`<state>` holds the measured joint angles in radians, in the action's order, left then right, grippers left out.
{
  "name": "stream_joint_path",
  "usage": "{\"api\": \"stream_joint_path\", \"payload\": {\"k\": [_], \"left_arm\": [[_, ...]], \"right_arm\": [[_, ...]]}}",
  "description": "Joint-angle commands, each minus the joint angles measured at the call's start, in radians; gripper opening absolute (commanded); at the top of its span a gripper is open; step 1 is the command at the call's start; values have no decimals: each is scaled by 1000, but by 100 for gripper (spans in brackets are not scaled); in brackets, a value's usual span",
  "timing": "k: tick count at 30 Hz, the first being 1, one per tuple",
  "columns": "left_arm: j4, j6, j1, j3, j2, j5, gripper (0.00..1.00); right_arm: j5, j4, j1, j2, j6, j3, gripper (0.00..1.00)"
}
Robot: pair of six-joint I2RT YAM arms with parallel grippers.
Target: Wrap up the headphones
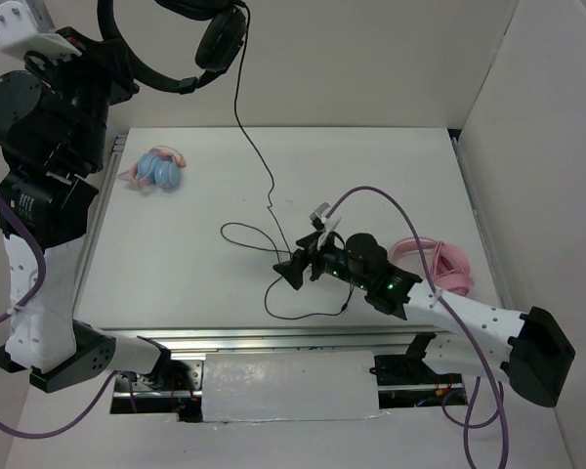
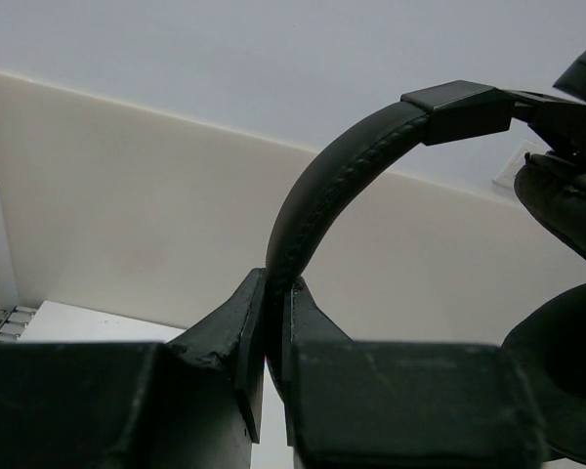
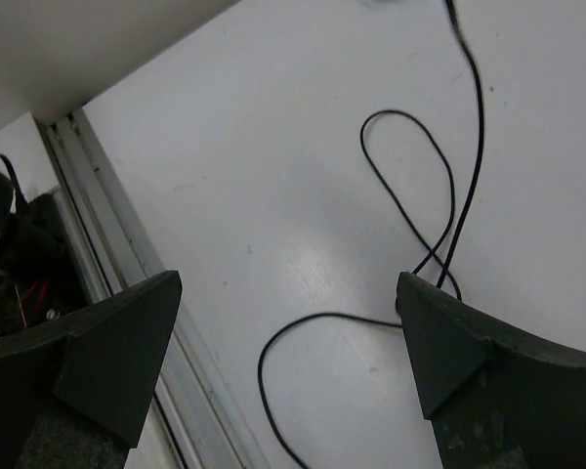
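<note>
The black headphones [image 1: 220, 39] hang high above the table's far left. My left gripper [image 2: 273, 285] is shut on their padded headband [image 2: 322, 186], and an earcup [image 2: 566, 205] shows at the right of the left wrist view. Their thin black cable [image 1: 254, 147] drops from the earcup to the table and lies in loose loops [image 1: 249, 234]. My right gripper [image 1: 291, 271] hovers low over those loops, open wide with nothing between its fingers. In the right wrist view a curve of cable [image 3: 317, 318] lies on the table below the right gripper [image 3: 288, 283].
Light blue and pink headphones [image 1: 156, 171] lie at the table's far left. Pink headphones [image 1: 435, 262] lie at the right, beside my right arm. White walls close the back and right sides. A metal rail [image 3: 127, 254] runs along the table's near edge.
</note>
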<state>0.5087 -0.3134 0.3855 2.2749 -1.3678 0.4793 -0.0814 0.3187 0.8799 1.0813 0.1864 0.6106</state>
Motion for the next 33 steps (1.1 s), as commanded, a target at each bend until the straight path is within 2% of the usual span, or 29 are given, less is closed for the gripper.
{"api": "stream_joint_path", "payload": {"k": [1,4,8,10,12,18,20,21,23,24,25,27,28,29,30,31,32,33], "left_arm": [[-68,-15,-2,8,-2,41,0],[-79,-23,-2,8,-5,50,0],[-76,-41,-2,26,-14,56,0],[-84,-39,-2,29,-13,67,0],[-93,-38,-2,31,-11,74,0],[-93,-27,0,54,-5,100,0],[-98,-18,0,52,2,111,0],[-99,-15,0,54,6,116,0],[-101,-4,-2,52,13,125,0],[-104,-1,-2,46,13,136,0],[-108,7,0,43,12,146,0],[-111,16,0,32,-2,208,0],[-119,20,0,23,-17,231,0],[-134,26,0,5,-23,251,0],[-142,30,0,-35,-33,290,0],[-156,33,0,-58,-42,310,0],[-185,39,-2,-84,-62,332,0],[-184,36,-5,-107,-80,376,0]], "right_arm": [[-78,-106,-22,-59,30,-92,100],[-64,-54,-61,-34,38,-144,100],[-72,155,-142,118,67,-143,100],[-87,268,-180,256,106,-101,100],[-96,310,-193,413,137,-7,100],[18,413,-193,704,271,211,96],[6,369,-188,745,257,270,87],[12,343,-185,781,258,322,69],[-62,309,-188,808,245,362,47],[-122,287,-197,819,242,392,12],[-188,217,-202,813,229,405,0],[-253,159,-202,739,223,362,0],[-220,142,-193,692,217,319,0],[-174,140,-176,636,211,261,0],[-94,128,-144,512,190,168,0],[-42,53,-124,450,182,134,0],[6,2,-102,324,174,85,0],[108,-120,-57,257,154,74,0]]}}
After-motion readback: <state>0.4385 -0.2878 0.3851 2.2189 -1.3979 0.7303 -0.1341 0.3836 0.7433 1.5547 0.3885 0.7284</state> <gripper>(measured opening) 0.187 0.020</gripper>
